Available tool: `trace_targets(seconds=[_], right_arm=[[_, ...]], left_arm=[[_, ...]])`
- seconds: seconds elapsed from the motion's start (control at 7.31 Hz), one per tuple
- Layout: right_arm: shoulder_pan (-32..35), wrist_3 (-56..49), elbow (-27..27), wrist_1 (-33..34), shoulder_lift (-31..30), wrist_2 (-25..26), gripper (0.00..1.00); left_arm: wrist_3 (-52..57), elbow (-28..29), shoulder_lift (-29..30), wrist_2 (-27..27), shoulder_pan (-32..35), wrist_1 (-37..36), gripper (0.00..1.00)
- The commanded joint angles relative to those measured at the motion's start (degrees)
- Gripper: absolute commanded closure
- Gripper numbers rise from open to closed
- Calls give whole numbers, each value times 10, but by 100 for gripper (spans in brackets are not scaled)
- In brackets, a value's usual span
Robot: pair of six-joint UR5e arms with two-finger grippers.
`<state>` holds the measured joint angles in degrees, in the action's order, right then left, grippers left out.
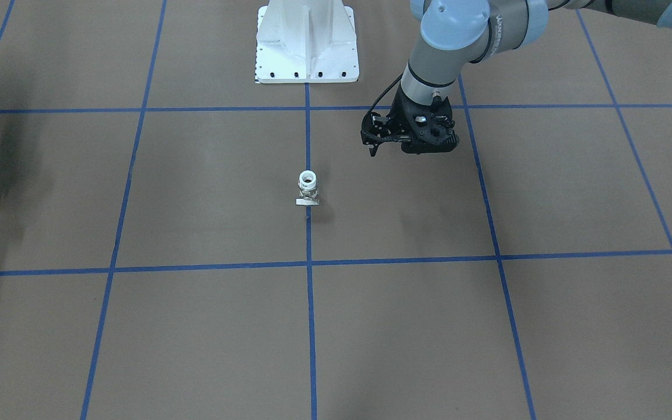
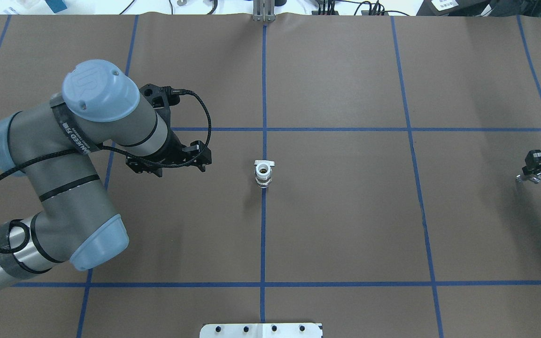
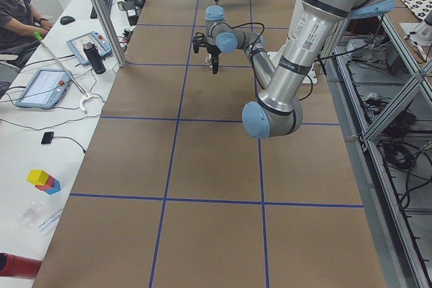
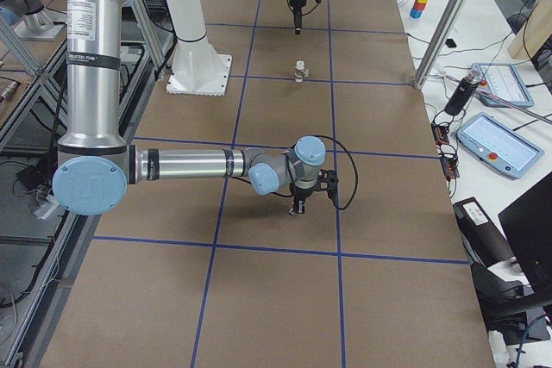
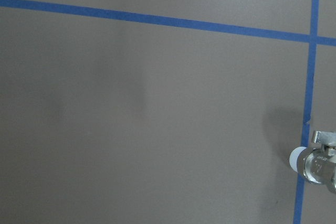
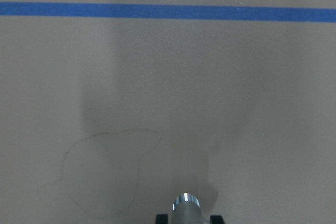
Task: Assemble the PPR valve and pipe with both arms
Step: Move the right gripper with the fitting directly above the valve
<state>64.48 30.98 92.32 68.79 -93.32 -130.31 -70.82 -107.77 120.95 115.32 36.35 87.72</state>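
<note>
Jaws on the right black gripper (image 2: 535,163), far off, seemed closed round a short grey pipe (image 6: 186,205). The small white-and-silver valve (image 2: 263,172) stood in the middle on the blue line (image 2: 264,94), where either gripper could reach. The left black gripper (image 2: 169,163) hung beside it; its jaws were wide open.

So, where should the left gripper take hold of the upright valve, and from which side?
Probably the round body of the valve under its white collar, coming down from above. It stands upright, mouth up, and its flat handle sticks out on its far side in the overhead view, so the jaws should close from left and right, clear of it.
</note>
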Motion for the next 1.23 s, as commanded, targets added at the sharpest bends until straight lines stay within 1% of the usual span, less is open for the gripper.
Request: trace_targets(seconds=[0.0, 0.14, 0.27, 0.41, 0.55, 0.68, 0.82, 0.96, 1.09], right_arm=[[0, 6, 41, 81, 39, -1, 100], [0, 17, 67, 152, 80, -6, 100], [0, 56, 80, 210, 135, -13, 100], [-20, 114, 81, 235, 192, -18, 100], [-62, 199, 78, 250, 255, -14, 100], [-92, 280, 74, 253, 308, -13, 100], [-121, 356, 73, 253, 347, -4, 100], [-161, 429, 67, 253, 388, 22, 100], [-198, 493, 42, 252, 437, 56, 100]], left_arm=[[2, -5, -2, 1, 2, -1, 1], [8, -21, -25, 2, 6, 0, 1], [42, -43, -53, 3, 15, -2, 1], [83, -71, -96, 3, 30, -2, 1], [130, -88, -136, 7, 55, -1, 1], [174, -91, -167, 33, 86, 0, 1], [241, -92, -202, 56, 127, 4, 1], [313, -90, -234, 63, 159, 7, 1], [372, -86, -250, 64, 186, 7, 1]])
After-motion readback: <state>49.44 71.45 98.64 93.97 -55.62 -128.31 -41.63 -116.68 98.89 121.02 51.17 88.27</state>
